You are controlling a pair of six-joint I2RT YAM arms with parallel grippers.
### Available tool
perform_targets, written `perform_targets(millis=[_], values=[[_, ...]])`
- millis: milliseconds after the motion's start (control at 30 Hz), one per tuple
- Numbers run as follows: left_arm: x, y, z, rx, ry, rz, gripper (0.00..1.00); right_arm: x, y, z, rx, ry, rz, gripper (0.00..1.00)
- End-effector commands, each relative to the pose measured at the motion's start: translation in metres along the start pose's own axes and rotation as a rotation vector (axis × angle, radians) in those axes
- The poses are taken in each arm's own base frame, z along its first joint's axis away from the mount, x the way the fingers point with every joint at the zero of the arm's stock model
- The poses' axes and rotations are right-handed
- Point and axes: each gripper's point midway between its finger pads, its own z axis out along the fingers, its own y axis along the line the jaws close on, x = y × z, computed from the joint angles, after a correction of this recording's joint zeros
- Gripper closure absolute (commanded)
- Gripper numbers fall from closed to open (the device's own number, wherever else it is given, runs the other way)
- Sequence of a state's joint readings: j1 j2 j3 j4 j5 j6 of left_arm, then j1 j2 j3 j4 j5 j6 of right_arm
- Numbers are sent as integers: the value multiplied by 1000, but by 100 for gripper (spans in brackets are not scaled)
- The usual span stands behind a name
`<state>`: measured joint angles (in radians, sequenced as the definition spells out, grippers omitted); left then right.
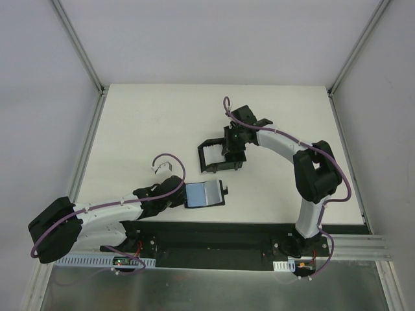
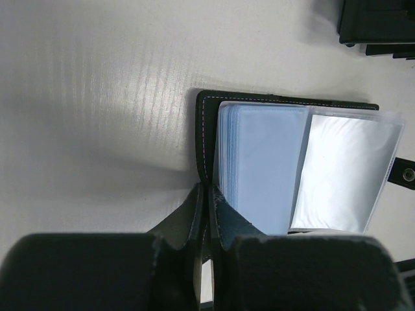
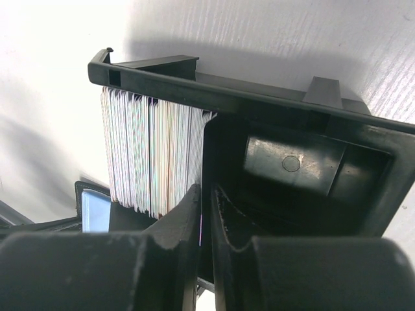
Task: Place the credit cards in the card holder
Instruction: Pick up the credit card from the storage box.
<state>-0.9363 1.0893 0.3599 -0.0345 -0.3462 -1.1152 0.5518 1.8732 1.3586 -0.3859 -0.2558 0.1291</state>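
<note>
The card holder [image 1: 206, 194] lies open on the table, its black cover around bluish-grey and clear sleeves [image 2: 259, 168]. My left gripper [image 1: 183, 194] is shut on the left edge of its cover [image 2: 207, 201]. The credit cards [image 3: 152, 155] stand on edge as a pale stack in the left part of a black box [image 3: 246, 97]. My right gripper [image 3: 206, 201] reaches down into that box [image 1: 209, 155] at the right end of the stack. Its fingers are almost together, with a thin pale card edge between them. A corner of the card holder [image 3: 94, 210] shows below the stack.
The black open-topped box has an empty right compartment [image 3: 305, 168]. In the left wrist view, part of it [image 2: 379, 26] shows at the top right. White walls with metal corner posts [image 1: 81, 48] enclose the table. Both arm bases sit on a black rail [image 1: 214, 236] at the near edge.
</note>
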Motion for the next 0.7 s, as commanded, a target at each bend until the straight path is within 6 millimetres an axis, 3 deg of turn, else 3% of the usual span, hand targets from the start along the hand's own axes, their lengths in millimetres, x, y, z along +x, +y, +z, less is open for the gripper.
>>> perform_targets(millis=[0,300,533,667], values=[[1,-4,-1,6,12,13,100,-20,20,-24,-48,-73,-37,89],[3,-1,0,-3,17,22,100,-25,13,-34,-20,-85,-51,99],[4,0,0,-2,24,23,100,-29,2,-37,51,-91,-70,99],[5,0,0,-1,27,25,100,-41,-8,-51,138,-137,-108,100]])
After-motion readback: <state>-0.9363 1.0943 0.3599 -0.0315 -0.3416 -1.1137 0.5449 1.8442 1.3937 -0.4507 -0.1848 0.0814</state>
